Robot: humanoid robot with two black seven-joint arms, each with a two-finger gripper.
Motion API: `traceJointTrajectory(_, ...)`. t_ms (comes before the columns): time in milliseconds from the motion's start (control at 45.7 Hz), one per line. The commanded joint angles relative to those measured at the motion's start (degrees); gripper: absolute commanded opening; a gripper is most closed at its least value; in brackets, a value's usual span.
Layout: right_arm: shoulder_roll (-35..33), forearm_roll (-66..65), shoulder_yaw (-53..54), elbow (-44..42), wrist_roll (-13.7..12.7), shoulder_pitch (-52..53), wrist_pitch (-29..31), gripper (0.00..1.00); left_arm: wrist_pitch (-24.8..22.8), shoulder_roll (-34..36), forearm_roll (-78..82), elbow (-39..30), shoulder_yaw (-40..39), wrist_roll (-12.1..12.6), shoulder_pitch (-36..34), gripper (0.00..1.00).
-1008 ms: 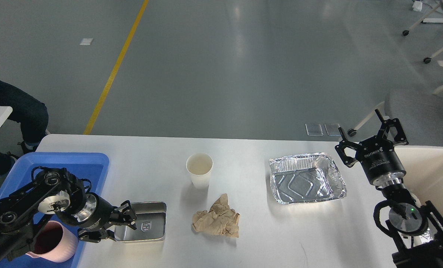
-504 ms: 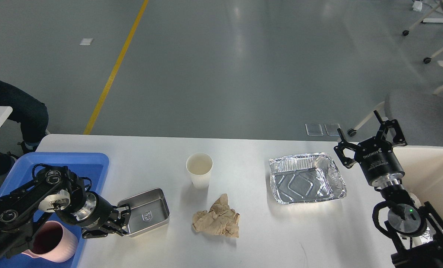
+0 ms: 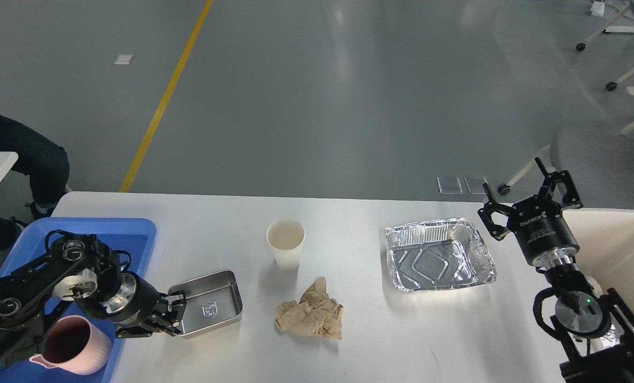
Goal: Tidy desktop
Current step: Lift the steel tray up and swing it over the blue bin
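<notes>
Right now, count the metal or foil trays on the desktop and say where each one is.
2. The steel tray is near the left front, at the left gripper. The foil tray sits right of centre, near the right gripper.

Since 1.0 s ago, the left gripper (image 3: pixel 174 317) has closed on the left rim of the steel tray (image 3: pixel 208 302) and lifted that side; the tray, then flat and square to the front edge of the desktop (image 3: pixel 348 351), now sits tilted and rotated. Over the last 0.5 s, tray and gripper shifted only slightly toward the left edge. The right gripper (image 3: pixel 528 195) stayed still the whole time.
</notes>
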Motion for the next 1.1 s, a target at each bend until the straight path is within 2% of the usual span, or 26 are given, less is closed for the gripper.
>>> traceJointTrajectory(0,-0.1,0.0,0.0,0.0,0.0,-0.1,0.0,1.00,-0.5,1.1,0.0,-0.9,-1.1,0.0,-0.3,0.00)
traceJointTrajectory(307,-0.1,0.0,0.2,0.1,0.0,-0.1,0.0,1.00,-0.8,1.9,-0.1,-2.1,-12.0,0.0,-1.0,0.00)
traceJointTrajectory(504,0.0,0.0,0.1,0.1,0.0,-0.1,0.0,1.00,-0.7,1.0,0.0,-2.0,-23.5,0.0,-0.6,0.00)
traceJointTrajectory(635,0.1,0.0,0.0,0.1,0.0,0.1,0.0,1.00,0.8,-0.1,0.2,-1.7,-28.8,0.0,-1.9,0.00)
traceJointTrajectory(788,0.1,0.0,-0.1,0.1,0.0,0.2,0.0,1.00,3.6,-1.4,0.4,-1.7,-31.2,0.0,-2.8,0.00)
traceJointTrajectory(920,0.0,0.0,-0.1,0.1,-0.1,0.0,0.0,1.00,6.5,-1.5,0.5,-1.3,-31.5,-5.5,-4.1,0.00)
traceJointTrajectory(1073,0.0,0.0,-0.1,0.0,0.0,0.0,0.0,1.00,12.3,-2.0,0.6,-1.2,-31.1,-12.3,-4.6,0.00)
